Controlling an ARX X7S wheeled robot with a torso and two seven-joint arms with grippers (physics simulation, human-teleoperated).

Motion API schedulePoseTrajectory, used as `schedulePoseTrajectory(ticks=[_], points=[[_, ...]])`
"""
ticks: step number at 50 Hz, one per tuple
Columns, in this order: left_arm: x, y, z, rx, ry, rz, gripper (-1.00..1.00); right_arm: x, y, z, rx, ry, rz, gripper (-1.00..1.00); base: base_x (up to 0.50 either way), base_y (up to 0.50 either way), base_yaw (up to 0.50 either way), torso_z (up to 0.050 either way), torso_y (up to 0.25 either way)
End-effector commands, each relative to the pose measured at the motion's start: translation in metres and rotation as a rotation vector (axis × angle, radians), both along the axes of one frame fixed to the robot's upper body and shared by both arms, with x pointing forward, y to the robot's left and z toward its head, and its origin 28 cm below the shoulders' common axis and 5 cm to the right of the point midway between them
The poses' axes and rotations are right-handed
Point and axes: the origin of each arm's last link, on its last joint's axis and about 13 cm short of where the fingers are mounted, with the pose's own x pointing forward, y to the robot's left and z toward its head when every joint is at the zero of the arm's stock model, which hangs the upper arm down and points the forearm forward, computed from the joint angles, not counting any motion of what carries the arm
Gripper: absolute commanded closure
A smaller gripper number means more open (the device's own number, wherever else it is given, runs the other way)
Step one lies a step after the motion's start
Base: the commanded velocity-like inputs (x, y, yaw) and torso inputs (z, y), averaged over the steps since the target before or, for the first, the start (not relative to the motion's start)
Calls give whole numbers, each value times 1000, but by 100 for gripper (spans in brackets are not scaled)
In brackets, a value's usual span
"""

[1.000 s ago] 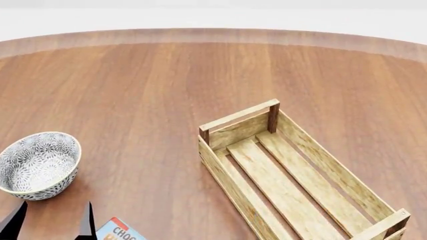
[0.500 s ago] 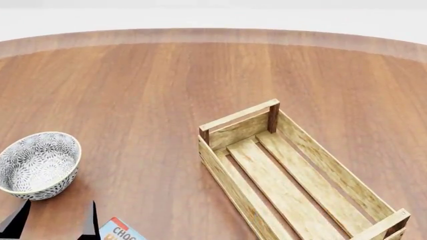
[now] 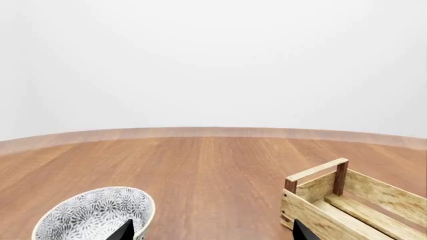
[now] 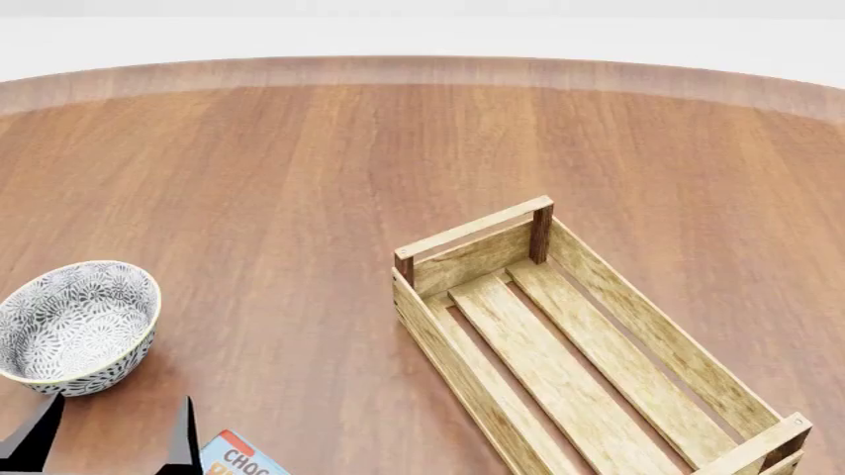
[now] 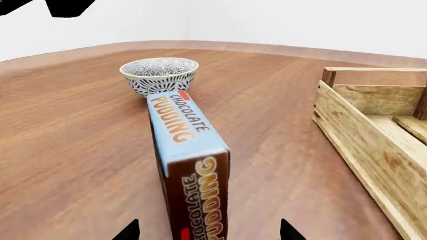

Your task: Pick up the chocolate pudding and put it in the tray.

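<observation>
On the wooden bench (image 4: 330, 178), leftmost stands a patterned bowl (image 4: 75, 325); just beside it hovers the left tool (image 4: 109, 447), its fingers spread apart and holding nothing; next comes the chocolate pudding (image 5: 187, 150), lying on the bench near the bowl, untouched; the right tool (image 5: 208, 234) sits just short of its end, tips wide, empty; the tray (image 4: 581, 356) lies well apart at right, empty. Judged: the approach is in hand; next, straddle the carton and close.
</observation>
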Motion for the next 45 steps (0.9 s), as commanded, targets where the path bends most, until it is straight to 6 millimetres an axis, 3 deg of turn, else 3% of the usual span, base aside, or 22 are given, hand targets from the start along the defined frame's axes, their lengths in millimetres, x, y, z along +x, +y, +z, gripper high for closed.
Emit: schedulePoseTrajectory(ticks=[1,45], points=[[0,-1,1,2,-1,-4,-100,2,4,-5,-1,15,8,-100,0,0,0,0,0],[-1,-1,1,-2,-2,-3,-100,22,15,-21,-7,55,24,-100,0,0,0,0,0]])
